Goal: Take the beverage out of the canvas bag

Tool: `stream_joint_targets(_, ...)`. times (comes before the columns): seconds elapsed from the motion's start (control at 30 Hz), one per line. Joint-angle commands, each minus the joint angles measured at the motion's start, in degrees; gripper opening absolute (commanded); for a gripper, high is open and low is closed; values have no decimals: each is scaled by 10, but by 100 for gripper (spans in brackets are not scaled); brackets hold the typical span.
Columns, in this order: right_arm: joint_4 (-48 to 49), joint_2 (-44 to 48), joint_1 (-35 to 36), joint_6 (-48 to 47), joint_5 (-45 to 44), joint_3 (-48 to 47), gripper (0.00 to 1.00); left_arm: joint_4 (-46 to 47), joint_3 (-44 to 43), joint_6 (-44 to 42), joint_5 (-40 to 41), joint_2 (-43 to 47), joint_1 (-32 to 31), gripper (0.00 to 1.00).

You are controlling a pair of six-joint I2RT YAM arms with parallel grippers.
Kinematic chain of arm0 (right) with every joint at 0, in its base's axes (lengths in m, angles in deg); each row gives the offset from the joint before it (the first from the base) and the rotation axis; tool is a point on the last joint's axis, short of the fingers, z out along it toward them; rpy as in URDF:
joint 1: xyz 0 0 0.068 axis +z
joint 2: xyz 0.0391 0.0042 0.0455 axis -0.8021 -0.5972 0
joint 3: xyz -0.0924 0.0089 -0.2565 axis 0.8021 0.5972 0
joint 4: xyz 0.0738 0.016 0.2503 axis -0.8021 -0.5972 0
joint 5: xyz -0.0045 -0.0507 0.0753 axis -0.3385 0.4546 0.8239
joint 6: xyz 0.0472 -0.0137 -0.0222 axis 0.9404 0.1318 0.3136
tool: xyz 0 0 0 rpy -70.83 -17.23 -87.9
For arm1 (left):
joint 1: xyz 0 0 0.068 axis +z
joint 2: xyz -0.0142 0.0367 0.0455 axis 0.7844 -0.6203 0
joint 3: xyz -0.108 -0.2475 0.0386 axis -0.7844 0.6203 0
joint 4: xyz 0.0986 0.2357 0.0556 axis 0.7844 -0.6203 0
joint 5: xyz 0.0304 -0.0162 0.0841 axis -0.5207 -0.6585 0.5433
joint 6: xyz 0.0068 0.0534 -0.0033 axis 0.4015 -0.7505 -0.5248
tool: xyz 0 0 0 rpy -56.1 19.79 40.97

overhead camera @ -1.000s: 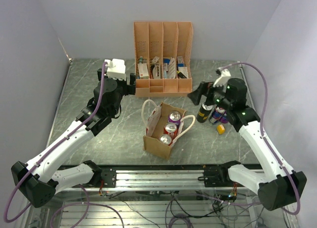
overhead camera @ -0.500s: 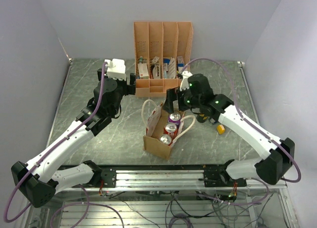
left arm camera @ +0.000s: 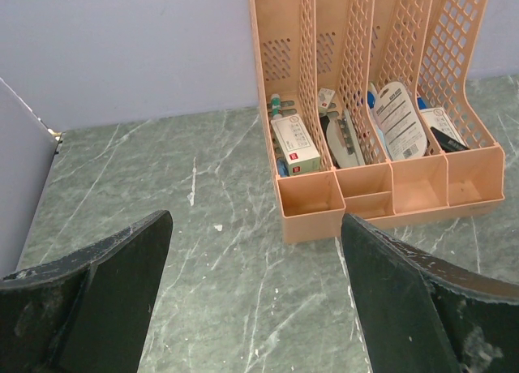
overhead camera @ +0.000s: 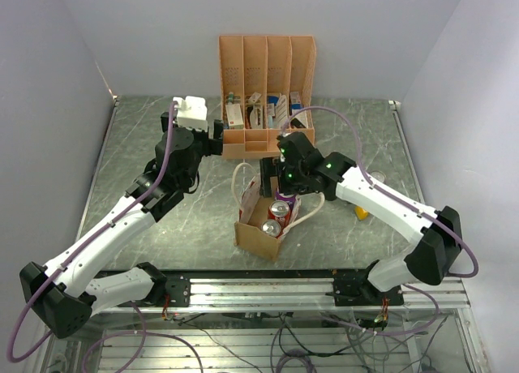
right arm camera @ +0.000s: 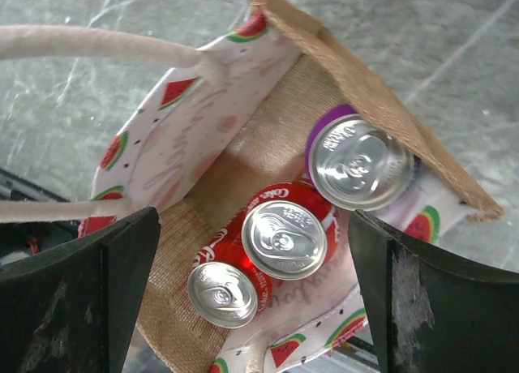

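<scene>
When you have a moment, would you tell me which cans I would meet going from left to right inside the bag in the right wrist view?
Lower-left can → red middle can → purple can, all standing upright in the canvas bag.

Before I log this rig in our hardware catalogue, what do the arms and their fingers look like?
The left arm and right arm share white shells, black joints and a purple cable apiece. A white box sits on the left wrist; green lights glow on the right. The fingers are broad, black, scuffed.
</scene>
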Motion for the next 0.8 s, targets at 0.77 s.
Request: stream_joint_targets(0.77, -156, -145, 4, 311, -221, -59, 100, 4, -22, 4, -4, -8, -4, 95)
